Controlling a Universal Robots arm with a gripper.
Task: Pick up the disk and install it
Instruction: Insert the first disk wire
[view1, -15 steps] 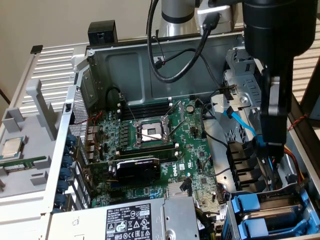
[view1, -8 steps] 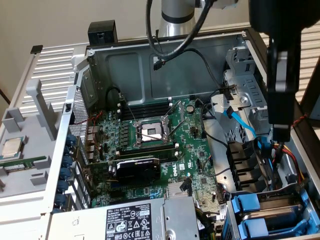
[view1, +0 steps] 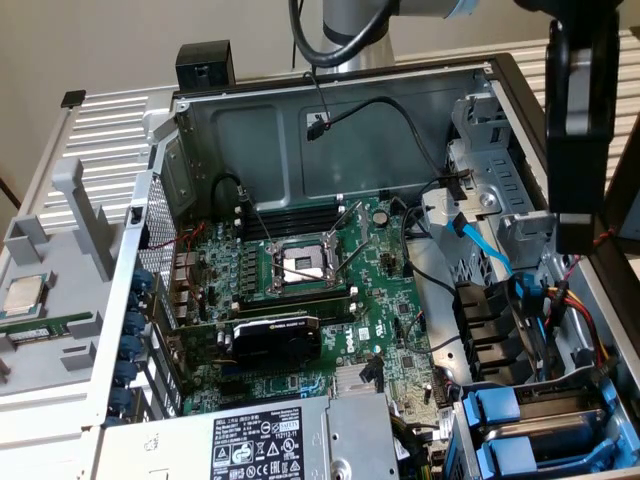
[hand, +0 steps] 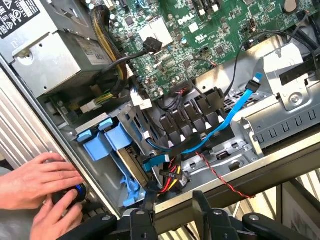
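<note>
Gripper (hand: 173, 200) hangs half open over the case rim (hand: 260, 167), holding nothing. Just beyond its fingers the disk (hand: 120, 137) stands on edge in the bay, long axis running away, blue carrier front at the far end. Farther off, the motherboard (hand: 200, 45) reads "DELL".

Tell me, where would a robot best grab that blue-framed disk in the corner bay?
Probably by the blue front handle of the disk, which sticks out of the metal cage. Come from the open side of the case, straight onto that handle; the flat faces are boxed in.
</note>
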